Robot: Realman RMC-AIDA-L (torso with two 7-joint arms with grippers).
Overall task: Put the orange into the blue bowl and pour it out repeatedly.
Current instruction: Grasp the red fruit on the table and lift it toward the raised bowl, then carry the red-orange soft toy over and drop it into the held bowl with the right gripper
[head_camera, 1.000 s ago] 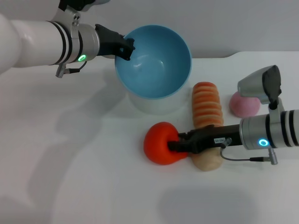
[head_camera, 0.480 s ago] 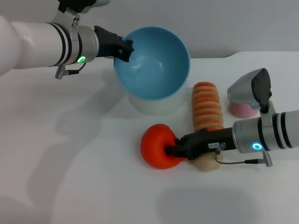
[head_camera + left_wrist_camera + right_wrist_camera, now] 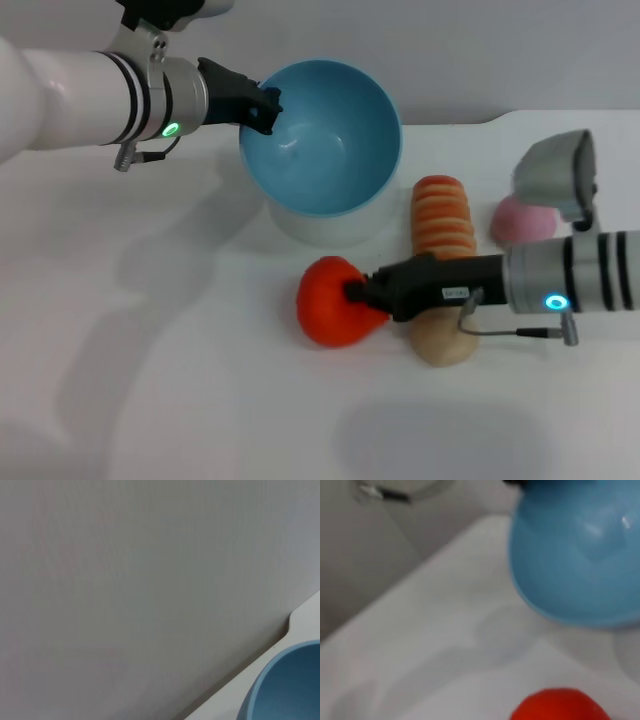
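The blue bowl hangs tilted above the table at the back, its empty inside facing forward. My left gripper is shut on its left rim. In front of the bowl is the orange, and my right gripper, reaching in from the right, is shut on its right side. The right wrist view shows the blue bowl ahead and the top of the orange close by. Only the rim of the blue bowl appears in the left wrist view.
An orange-and-cream striped roll lies right of the bowl, partly behind my right gripper's fingers. A tan ball sits under that arm. A pink lump lies at the far right. A grey wall runs behind the white table.
My right gripper has carried the orange a little to the left and slightly toward the bowl. The bowl has shifted a touch to the left in my left gripper.
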